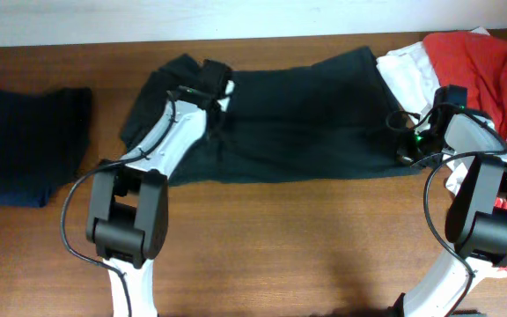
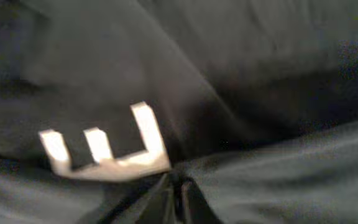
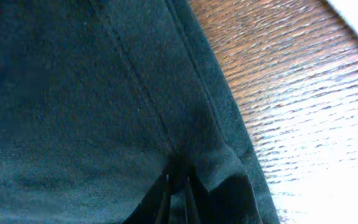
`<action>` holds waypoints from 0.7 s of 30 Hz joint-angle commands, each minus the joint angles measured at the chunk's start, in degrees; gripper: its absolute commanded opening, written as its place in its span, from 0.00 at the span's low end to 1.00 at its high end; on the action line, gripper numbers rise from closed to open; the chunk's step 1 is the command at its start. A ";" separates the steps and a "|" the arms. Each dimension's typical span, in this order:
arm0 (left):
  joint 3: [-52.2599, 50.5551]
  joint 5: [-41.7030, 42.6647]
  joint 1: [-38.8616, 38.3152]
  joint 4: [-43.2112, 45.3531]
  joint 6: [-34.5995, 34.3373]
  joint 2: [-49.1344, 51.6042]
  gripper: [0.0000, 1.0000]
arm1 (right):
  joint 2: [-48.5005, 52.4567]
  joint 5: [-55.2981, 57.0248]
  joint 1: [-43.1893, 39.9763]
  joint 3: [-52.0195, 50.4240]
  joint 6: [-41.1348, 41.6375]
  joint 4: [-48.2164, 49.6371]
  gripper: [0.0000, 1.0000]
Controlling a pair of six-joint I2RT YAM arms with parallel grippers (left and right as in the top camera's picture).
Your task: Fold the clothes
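Note:
The black T-shirt lies spread across the far middle of the table, folded over on itself. My left gripper is closed and empty just above it, left of its middle. In the left wrist view the closed fingertips are over dark cloth beside a white block letter. My right gripper is slightly open at the shirt's right edge. In the right wrist view the fingertips are by the hemmed edge over the wood.
A folded dark navy garment lies at the far left. A red shirt and a white garment are piled at the back right, beside the right arm. The brown wooden table runs along the front.

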 commanded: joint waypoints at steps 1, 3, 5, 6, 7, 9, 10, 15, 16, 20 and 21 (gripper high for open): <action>1.51 -1.53 2.01 -0.92 -3.10 0.90 0.67 | 3.48 3.54 0.26 -3.58 -0.17 -2.34 0.14; 1.51 -1.86 3.02 -6.99 -3.13 0.90 0.69 | 3.45 3.56 0.26 -3.58 -0.17 -2.62 0.14; 1.51 -1.73 5.95 -16.39 -6.64 0.90 0.68 | 3.43 3.56 0.26 -3.54 -0.20 -2.97 0.14; 1.51 -1.70 7.41 -19.10 -8.57 0.90 0.67 | 3.21 3.54 0.20 -3.21 -0.17 -3.23 0.14; 1.51 -1.66 9.31 -21.44 -10.23 0.90 0.65 | 2.73 3.54 0.15 -1.97 -0.17 -4.11 0.14; 1.51 -1.09 14.08 -22.91 -10.91 0.90 0.61 | 2.21 3.54 0.15 3.87 -0.17 -6.82 0.14; 1.51 -1.11 15.80 -22.82 -11.98 0.90 0.61 | 2.21 3.54 0.15 4.63 -0.20 -6.93 0.14; -0.13 0.22 21.59 -22.56 -13.00 0.90 0.64 | 2.49 4.63 0.15 3.80 -4.52 -3.78 0.15; -1.25 0.22 22.03 -22.16 -13.00 0.90 0.74 | 2.49 6.23 0.15 3.26 -4.52 -3.54 0.34; -8.17 0.22 22.18 -18.91 -13.00 0.92 0.75 | 2.49 6.54 0.15 1.27 -4.52 -3.43 0.40; -9.88 0.22 22.18 -18.75 -12.98 0.92 0.76 | 2.49 6.56 0.15 0.61 -4.52 -3.67 0.47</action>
